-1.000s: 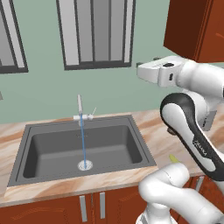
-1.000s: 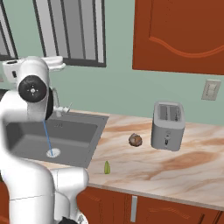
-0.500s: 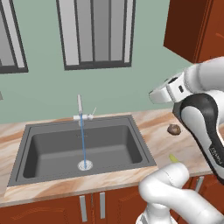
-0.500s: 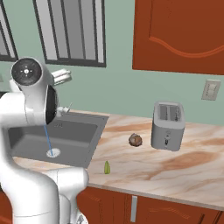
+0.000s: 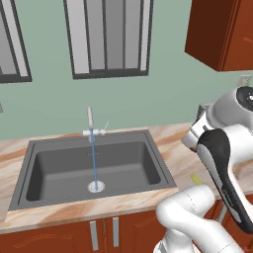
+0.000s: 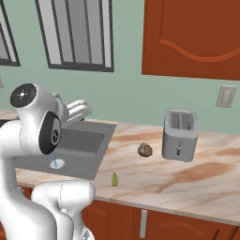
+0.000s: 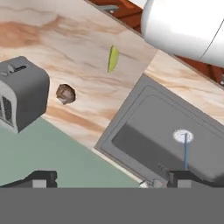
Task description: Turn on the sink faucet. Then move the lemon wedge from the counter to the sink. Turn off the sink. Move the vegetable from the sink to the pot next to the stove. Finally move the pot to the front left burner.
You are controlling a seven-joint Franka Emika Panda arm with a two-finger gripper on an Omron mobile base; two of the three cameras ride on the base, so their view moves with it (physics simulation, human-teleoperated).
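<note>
Water runs in a thin blue stream from the sink faucet (image 5: 90, 123) onto the drain (image 5: 95, 186) of the dark grey sink (image 5: 44, 173). The tiny yellow-green lemon wedge (image 6: 114, 179) lies on the marbled counter (image 6: 187, 180) just right of the sink's front corner; it also appears as the wedge (image 7: 113, 58) in the hand view and the wedge (image 5: 196, 179) beside my arm. My gripper (image 6: 83, 110) hovers high over the sink's right rim, pointing toward the counter. In the hand view the gripper (image 7: 112, 178) stands open and empty, its fingertips (image 7: 41, 177) wide apart.
A brown roundish lump (image 6: 145, 150) sits on the counter next to a silver toaster (image 6: 179, 135) by the wall. A wall cabinet (image 6: 192, 37) hangs above them. The window (image 5: 106, 37) is behind the faucet. My own elbow (image 7: 183, 26) crosses the hand view near the wedge.
The arm has swung right, from above the sink's back toward the counter right of the sink. The water keeps running and the jaws stay wide apart.
</note>
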